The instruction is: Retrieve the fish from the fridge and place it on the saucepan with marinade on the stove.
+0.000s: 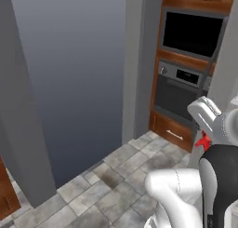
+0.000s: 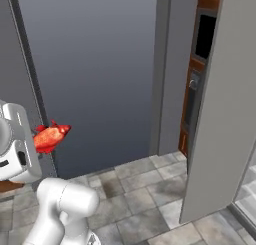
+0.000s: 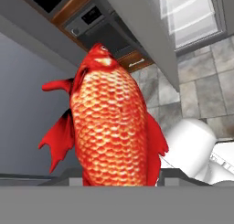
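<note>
Fish (image 3: 114,127) sits right in front of the hand cam, red-orange w/ scaled body, head pointing up-frame, fins out to both sides, tail end dropping below the frame bottom where the fingers are; fingers themselves partly hidden behind it, so can't confirm the clench directly, but fish is off any surface and carried at the hand, so grasping it. In right base view the fish (image 2: 50,136) sticks out sideways from the white hand at left edge, in mid-air, above the tiled floor (image 2: 150,199), in front of a large flat blue-grey surface. Left base view shows just a red sliver of fish (image 1: 203,141) under the hand, near right edge, w/ the arm's white elbow below. Fridge: a light-grey door panel (image 2: 220,104) stands edge-on at right in right base view; hand view gives a glimpse of the white interior w/ clear shelves (image 3: 189,15) at top right. Built-in oven (image 1: 179,90) w/ dark microwave (image 1: 193,34) over it in wood cabinetry, past the fridge, wood drawer (image 1: 172,131) below.
</note>
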You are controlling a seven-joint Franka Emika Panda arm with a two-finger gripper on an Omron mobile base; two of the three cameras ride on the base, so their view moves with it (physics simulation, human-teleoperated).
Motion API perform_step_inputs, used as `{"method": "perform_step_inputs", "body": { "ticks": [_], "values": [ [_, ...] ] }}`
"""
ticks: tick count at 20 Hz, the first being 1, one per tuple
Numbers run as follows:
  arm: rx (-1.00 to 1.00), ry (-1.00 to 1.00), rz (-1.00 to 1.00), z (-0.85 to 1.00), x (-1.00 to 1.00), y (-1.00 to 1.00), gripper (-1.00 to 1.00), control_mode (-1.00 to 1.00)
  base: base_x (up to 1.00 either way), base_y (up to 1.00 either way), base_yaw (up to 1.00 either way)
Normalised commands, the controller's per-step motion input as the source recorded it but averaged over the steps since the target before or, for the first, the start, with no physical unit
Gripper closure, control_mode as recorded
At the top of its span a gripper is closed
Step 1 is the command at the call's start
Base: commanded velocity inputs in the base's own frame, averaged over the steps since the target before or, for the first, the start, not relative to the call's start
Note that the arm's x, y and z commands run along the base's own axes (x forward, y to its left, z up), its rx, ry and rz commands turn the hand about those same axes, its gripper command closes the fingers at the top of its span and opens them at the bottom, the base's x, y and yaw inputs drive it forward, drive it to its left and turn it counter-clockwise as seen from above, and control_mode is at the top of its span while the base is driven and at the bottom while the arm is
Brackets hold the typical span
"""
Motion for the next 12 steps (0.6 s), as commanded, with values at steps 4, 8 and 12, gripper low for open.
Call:
{"method": "perform_step_inputs", "body": {
  "ticks": [4,8,12],
  "values": [
    [0.0,0.0,0.0,0.0,0.0,0.0,1.0,1.0,-0.28,0.54,0.33],
    [0.0,0.0,0.0,0.0,0.0,0.0,1.0,1.0,-0.24,0.52,0.33],
    [0.0,0.0,0.0,0.0,0.0,0.0,1.0,1.0,-0.14,0.57,0.33]
  ]
}}
